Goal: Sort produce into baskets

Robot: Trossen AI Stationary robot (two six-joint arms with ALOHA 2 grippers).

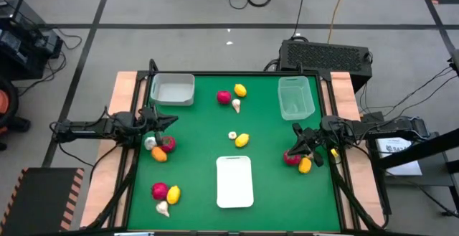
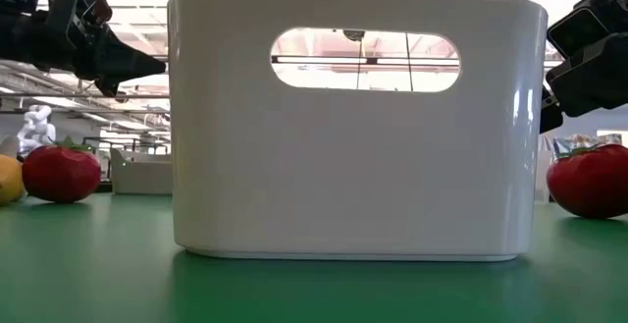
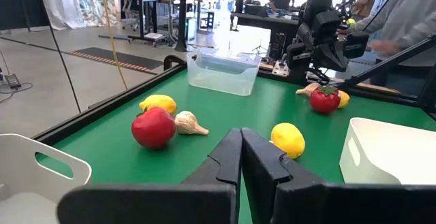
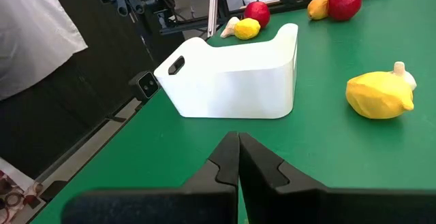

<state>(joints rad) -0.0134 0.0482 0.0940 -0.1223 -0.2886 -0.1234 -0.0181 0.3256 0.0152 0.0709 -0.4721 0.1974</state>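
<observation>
Both arms hang low over the green table, one at each side edge, and neither holds anything. The left gripper sits at the left edge with its fingers pressed together, just above a cluster of a red piece, an orange piece and a white bulb. The right gripper is at the right edge, fingers likewise together, with a red piece and a yellow-orange piece just beside it on the near side. The whitish-grey basket stands in the far left corner and the green-tinted basket in the far right corner. Between the two baskets lie a red piece, a yellow lemon and a garlic bulb. Nearer the middle are a small bulb and a yellow lemon. A white tub stands at the near middle, and at the near left lie another red piece, a yellow one and a bulb
</observation>
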